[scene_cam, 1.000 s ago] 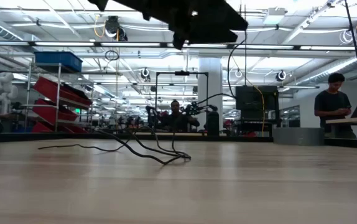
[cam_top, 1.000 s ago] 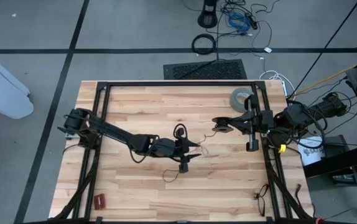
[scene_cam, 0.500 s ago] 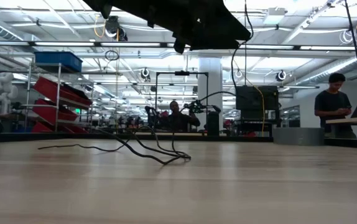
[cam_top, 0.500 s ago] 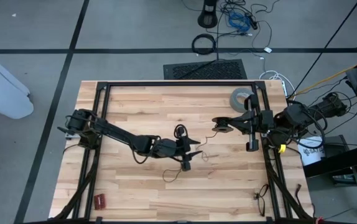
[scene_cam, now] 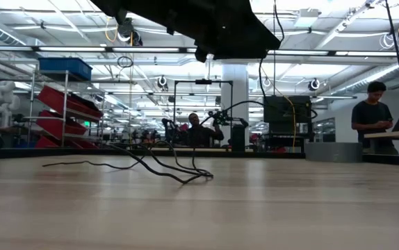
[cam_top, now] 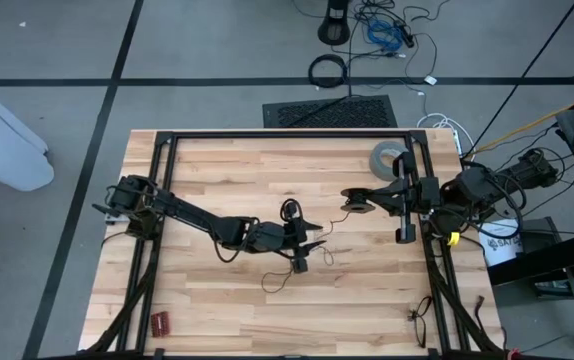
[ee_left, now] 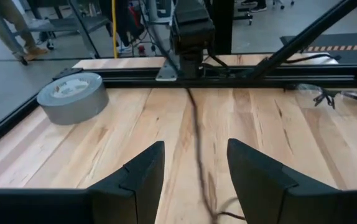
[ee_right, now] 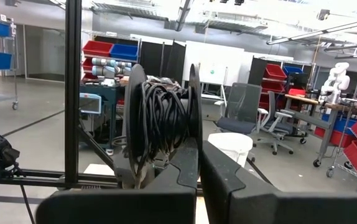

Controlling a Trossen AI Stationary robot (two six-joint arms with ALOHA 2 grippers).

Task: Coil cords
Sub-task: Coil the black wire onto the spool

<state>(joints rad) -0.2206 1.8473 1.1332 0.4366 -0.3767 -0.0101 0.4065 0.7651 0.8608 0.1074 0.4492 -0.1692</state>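
Left hand (cam_top: 310,243) open over thin cord (cam_top: 285,279) mid-worktop (cam_top: 227,170) — right hand (cam_top: 351,199) closed on a spool of black cord; grey tape roll (cam_top: 386,157) near it.

In my left wrist view the cord (ee_left: 198,143) blurs and runs off the edge. My arm (scene_cam: 199,24) is cropped in the low view.

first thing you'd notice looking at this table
The thin black cord snaking across the middle of the wooden table, with the left gripper open beside its loops. Next, the grey tape roll at the far right corner, near the shut right gripper.
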